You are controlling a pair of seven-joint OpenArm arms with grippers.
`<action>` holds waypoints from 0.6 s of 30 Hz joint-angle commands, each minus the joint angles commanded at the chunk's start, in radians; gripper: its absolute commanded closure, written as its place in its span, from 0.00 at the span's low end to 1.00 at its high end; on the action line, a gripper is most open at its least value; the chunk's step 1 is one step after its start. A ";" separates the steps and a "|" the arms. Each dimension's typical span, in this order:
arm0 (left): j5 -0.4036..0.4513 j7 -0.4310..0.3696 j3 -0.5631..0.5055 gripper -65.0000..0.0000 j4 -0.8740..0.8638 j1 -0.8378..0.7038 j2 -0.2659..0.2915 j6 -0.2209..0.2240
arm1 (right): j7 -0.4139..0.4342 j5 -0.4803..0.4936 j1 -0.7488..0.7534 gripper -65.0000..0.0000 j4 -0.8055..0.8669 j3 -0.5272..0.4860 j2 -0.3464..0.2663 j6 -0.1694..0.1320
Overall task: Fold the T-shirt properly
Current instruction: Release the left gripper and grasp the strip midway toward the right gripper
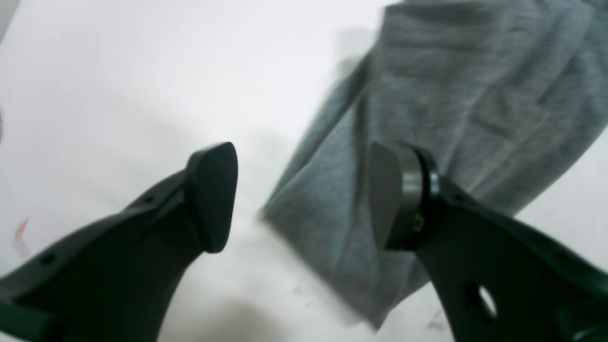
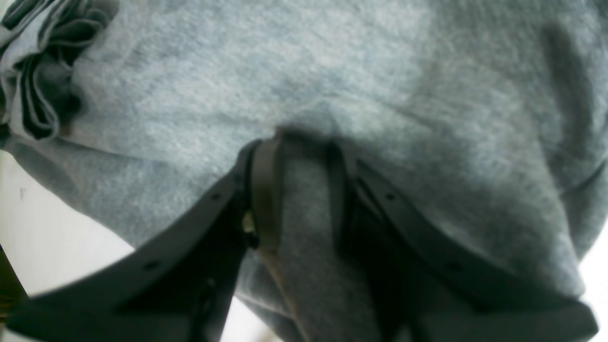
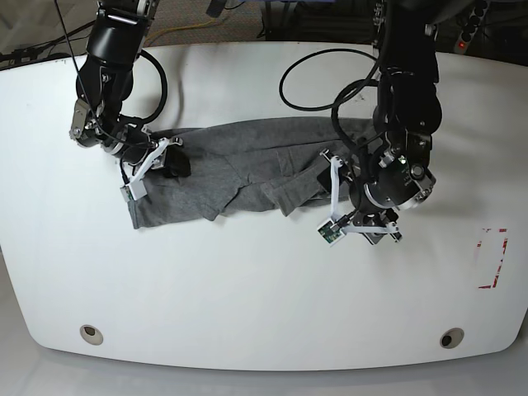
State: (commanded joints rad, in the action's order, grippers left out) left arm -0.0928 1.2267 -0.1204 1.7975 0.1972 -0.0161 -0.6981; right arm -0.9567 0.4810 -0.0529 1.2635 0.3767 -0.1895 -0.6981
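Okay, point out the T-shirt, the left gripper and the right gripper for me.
T-shirt (image 3: 223, 161), base view, on the flat grey body cloth.
left gripper (image 1: 301, 197), left wrist view, in the open gap between the fingertips.
right gripper (image 2: 304, 171), right wrist view, on the pinched fold.

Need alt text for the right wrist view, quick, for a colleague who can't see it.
The right gripper is shut on a pinched fold of the soft heather-grey knit T-shirt, which fills most of the view. Bunched cloth shows top left, a strip of white table lower left.

Grey T-shirt (image 2: 332, 85) filling most of the frame, right tool (image 2: 301, 185) at lower centre clamped on a fold of it, bunched cloth at upper left, white table (image 2: 52, 242) at lower left
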 joint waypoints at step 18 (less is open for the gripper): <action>0.002 -0.080 -0.224 0.48 0.029 0.008 -0.020 0.000 | -0.003 0.000 -0.014 0.74 0.000 0.000 0.000 0.000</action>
State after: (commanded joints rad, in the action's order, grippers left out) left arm -0.0913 1.1469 -0.3445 1.8267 0.2048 -0.0361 -0.6981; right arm -0.9597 0.4810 -0.0667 1.2635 0.3767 -0.1895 -0.6981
